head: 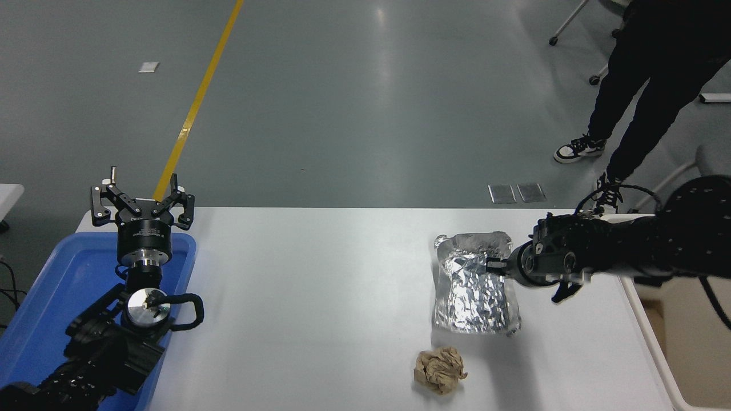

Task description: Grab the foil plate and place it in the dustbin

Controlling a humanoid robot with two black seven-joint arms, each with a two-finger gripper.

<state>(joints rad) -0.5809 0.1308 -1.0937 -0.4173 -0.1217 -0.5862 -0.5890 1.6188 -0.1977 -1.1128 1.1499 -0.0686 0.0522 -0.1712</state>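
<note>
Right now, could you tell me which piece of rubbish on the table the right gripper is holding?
The shiny foil plate; the right gripper pinches its right rim. The brown paper ball lies apart, nearer the camera.

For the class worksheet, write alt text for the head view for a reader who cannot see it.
The right gripper grips the right rim of the foil plate over the white table, beside a brown paper ball. The left gripper is parked open above a blue tray; the dustbin stands at the right edge.

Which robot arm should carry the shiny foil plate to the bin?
The right one. Its hand is already on the foil plate, and the dustbin sits at that side. The left hand is parked far off, over the blue tray.
</note>
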